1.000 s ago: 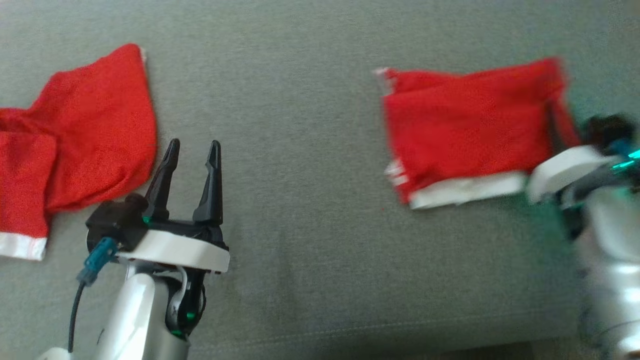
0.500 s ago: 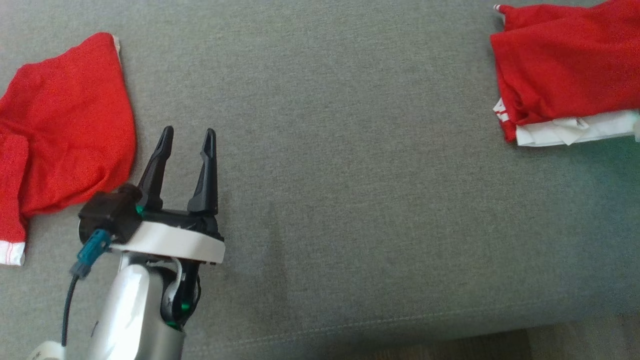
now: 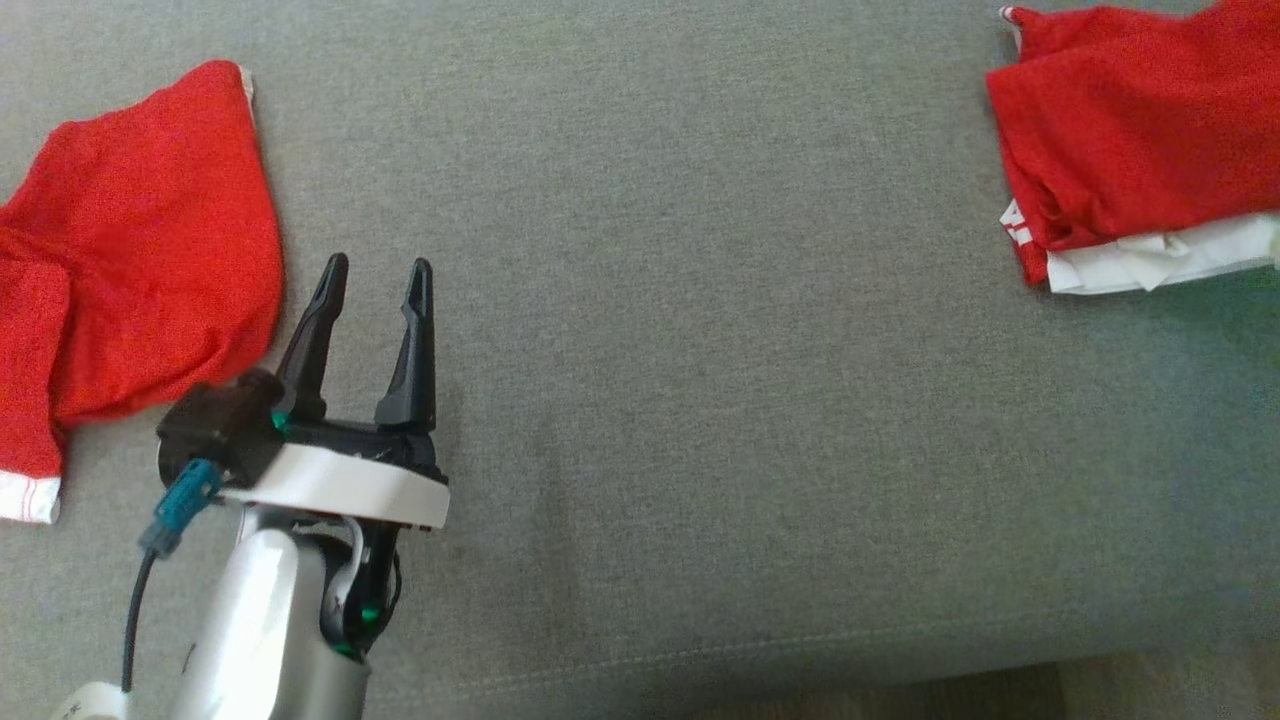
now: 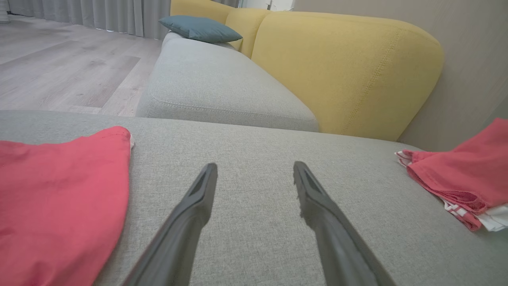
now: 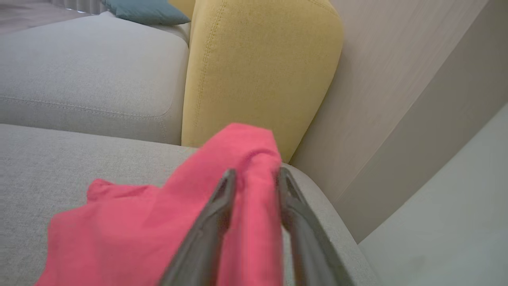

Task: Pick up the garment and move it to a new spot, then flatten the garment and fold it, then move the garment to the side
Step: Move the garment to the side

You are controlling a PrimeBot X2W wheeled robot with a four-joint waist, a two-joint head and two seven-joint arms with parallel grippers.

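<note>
The garment (image 3: 1130, 140) is a red piece folded into a rectangle with white layers along its near edge, lying at the far right of the grey sofa seat (image 3: 700, 350). In the left wrist view the garment (image 4: 468, 171) shows at the right. My right gripper (image 5: 257, 172) stands over the garment (image 5: 158, 222), and a raised red fold fills the narrow gap between its fingers. My left gripper (image 3: 375, 265) is open over bare seat at the lower left, nothing between its fingers (image 4: 198, 198).
A second red garment (image 3: 150, 230) with a white hem lies crumpled at the left, just beside my left gripper. Yellow back cushions (image 4: 349, 71) and a wall stand behind the seat. The seat's front edge (image 3: 700, 660) runs along the bottom, with floor below.
The right arm has carried the folded garment to the right, so it now sits at the right edge of the head view and the right arm has left that view. The left gripper has stayed open and still.
</note>
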